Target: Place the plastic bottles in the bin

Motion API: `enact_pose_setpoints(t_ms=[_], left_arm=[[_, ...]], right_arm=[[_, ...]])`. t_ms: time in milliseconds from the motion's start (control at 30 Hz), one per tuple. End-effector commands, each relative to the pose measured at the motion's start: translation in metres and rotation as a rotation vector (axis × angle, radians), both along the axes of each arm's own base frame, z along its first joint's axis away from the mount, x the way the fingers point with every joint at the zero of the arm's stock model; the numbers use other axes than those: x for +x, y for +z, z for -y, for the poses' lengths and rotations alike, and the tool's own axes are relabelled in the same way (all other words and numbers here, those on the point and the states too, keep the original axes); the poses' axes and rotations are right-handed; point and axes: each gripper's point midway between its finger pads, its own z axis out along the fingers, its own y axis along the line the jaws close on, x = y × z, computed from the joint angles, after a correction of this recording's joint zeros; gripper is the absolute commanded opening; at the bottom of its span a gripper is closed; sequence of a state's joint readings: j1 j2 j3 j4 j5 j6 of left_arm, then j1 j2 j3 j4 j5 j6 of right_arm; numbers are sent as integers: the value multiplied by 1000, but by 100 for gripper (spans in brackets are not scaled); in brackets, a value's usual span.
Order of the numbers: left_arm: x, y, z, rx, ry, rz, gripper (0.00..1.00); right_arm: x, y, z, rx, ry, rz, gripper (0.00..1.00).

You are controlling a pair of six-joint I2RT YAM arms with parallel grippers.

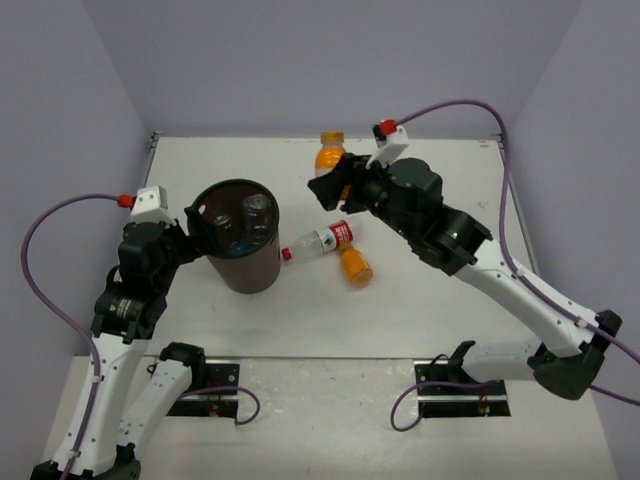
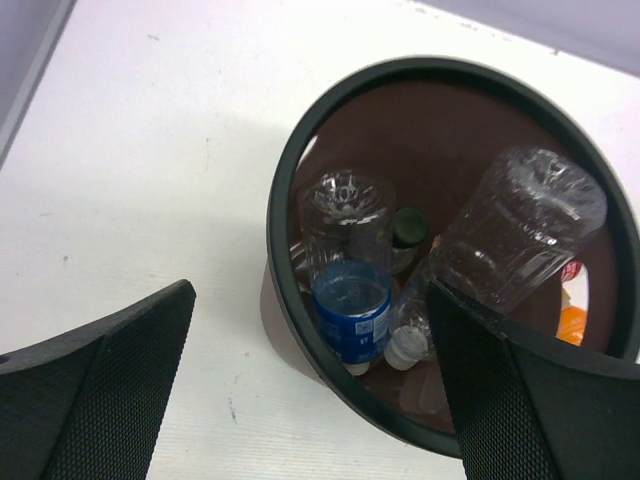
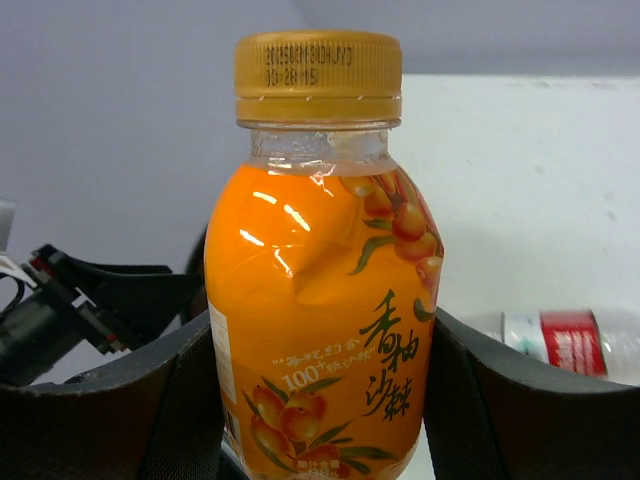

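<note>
Right gripper (image 3: 335, 400) is closed on an orange bottle (image 3: 320, 260), one pad on each side at label height. The wall shows a dent, so we judge the squeeze is already enough and don't add more.

The bottle sits upright in the jaws at the table's (image 1: 300, 320) 12 o'clock edge. It's off the surface.

The bin (image 1: 248, 272) is at about 8 o'clock from the held bottle, well apart.

How we'd run this step:
- Keep it up, high enough to pass the bin rim.
- Carry along 8 o'clock, past the red-labelled bottle (image 1: 322, 241) and second orange bottle (image 1: 356, 266) lying on the 6 o'clock side.
- Release over the bin's centre. The plain clear bottle (image 2: 525, 230) stands tall on its 3 o'clock side, next to the blue-labelled bottle (image 2: 350, 305) and black-capped bottle (image 2: 406, 225).

Pose: the right arm stretches from its 5 o'clock base toward 11 o'clock, with the wrist about level. The left arm reaches out to the bin. The left gripper (image 1: 197, 222) has its jaws spread with nothing in them, at the bin's 9 o'clock rim. We watch clearance there.
</note>
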State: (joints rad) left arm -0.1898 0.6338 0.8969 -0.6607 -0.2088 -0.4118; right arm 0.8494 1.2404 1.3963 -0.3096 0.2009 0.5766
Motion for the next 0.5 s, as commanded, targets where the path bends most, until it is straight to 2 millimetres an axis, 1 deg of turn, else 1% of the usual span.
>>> enact_pose_setpoints(t_ms=[0, 33, 100, 133, 167, 233, 267, 367, 433, 467], left_arm=[[-2, 45, -8, -17, 43, 113, 100], [-4, 52, -9, -18, 45, 131, 100], [-9, 71, -11, -20, 48, 182, 100], [-11, 78, -12, -20, 51, 200, 100], [-13, 84, -14, -19, 54, 214, 100], [-18, 95, -16, -18, 60, 241, 100], [-21, 102, -18, -18, 65, 256, 100], [-27, 112, -21, -21, 80, 288, 100], [-30, 115, -23, -21, 84, 301, 100], [-31, 115, -24, -20, 90, 305, 100]], right_arm=[[-7, 25, -61, -75, 221, 152, 38], [-9, 24, -76, -78, 255, 149, 38], [-13, 9, -118, -115, 342, 128, 41], [-15, 16, -131, -109, 365, 137, 42], [-15, 20, -140, -110, 376, 133, 43], [-17, 8, -158, -144, 402, 98, 47], [-18, 17, -165, -134, 409, 106, 48], [-25, -10, -194, -186, 458, 91, 54], [-28, -16, -203, -206, 468, 87, 55], [-27, -16, -204, -211, 458, 81, 55]])
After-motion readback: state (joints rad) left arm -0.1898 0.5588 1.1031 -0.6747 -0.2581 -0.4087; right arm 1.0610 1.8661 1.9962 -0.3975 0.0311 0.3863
